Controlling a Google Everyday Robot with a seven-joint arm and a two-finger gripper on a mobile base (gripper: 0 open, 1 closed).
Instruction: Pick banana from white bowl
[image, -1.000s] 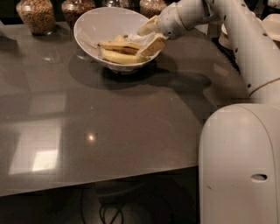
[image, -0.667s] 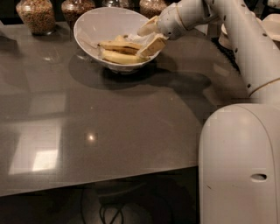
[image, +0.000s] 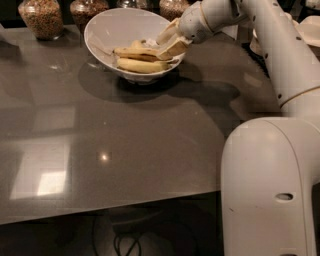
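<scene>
A dark grey, glossy bench (image: 125, 150) is carrying the white bowl (image: 107, 30) near its far edge. Behind the bowl, glass jars (image: 42, 17) filled with brownish grains are standing in a row along the back of the bench. The hand (image: 168, 42) is reaching over the bowl's right rim, above the bench. The bench surface is reflecting pale light at its front left.

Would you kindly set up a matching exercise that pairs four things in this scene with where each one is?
Things:
1. banana
2. white bowl
3. gripper
4. leftmost jar

Places:
A. at the bowl's right rim
B. at the far left of the table
C. lying inside the bowl
D. standing on the table, far middle

Pairs: 1-C, 2-D, 3-A, 4-B
</scene>
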